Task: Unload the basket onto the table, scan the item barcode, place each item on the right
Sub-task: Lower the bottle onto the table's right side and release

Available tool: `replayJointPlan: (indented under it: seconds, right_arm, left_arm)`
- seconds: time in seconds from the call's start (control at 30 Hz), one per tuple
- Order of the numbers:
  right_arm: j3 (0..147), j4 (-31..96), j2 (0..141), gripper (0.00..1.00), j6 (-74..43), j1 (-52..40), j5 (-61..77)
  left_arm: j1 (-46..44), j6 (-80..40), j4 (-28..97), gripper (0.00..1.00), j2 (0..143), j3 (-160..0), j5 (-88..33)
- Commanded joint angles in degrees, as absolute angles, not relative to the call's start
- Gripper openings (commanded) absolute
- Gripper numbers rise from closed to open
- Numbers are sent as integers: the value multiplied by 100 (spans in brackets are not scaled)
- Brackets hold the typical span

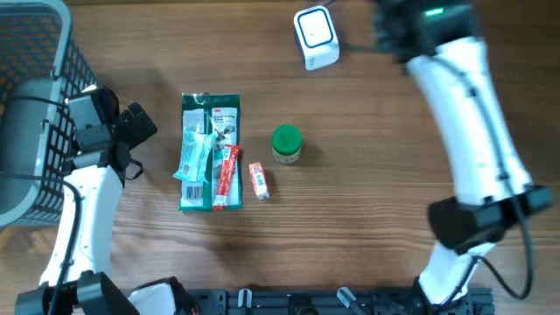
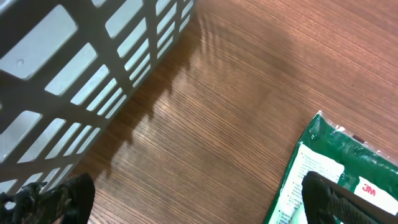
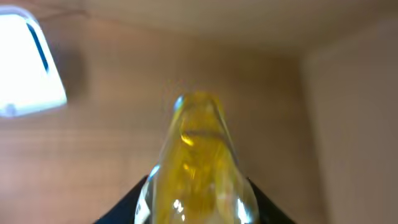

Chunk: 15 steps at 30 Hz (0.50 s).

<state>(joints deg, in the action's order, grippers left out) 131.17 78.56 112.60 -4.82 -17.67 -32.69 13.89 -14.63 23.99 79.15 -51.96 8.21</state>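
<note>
My right gripper [image 3: 199,193] is shut on a clear bottle of yellow liquid [image 3: 199,149], which sticks out ahead of the jaws. The white barcode scanner [image 3: 25,68] lies to the upper left of the bottle in the right wrist view. From overhead the scanner [image 1: 316,37] stands at the table's far edge, with my right gripper [image 1: 392,33] just to its right; the bottle is hidden there. My left gripper [image 1: 140,129] hangs open at the left, between the basket and a green packet [image 1: 209,149], holding nothing. One of its fingers [image 2: 339,199] overlaps the packet [image 2: 329,155] in the left wrist view.
A grey mesh basket [image 1: 35,79] fills the far left corner, close to my left arm. On the green packet lie a pale blue sachet [image 1: 194,153] and a red stick pack [image 1: 227,175]. A small red box [image 1: 259,180] and a green-lidded jar [image 1: 286,143] sit mid-table.
</note>
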Motion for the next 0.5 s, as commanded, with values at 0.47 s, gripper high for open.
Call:
replayJointPlan:
  seconds: [0.47]
  right_arm:
    - [9714, 6947, 11493, 32, -768, 1695, 410]
  left_arm:
    - [1411, -1391, 2381, 100, 7843, -5273, 794]
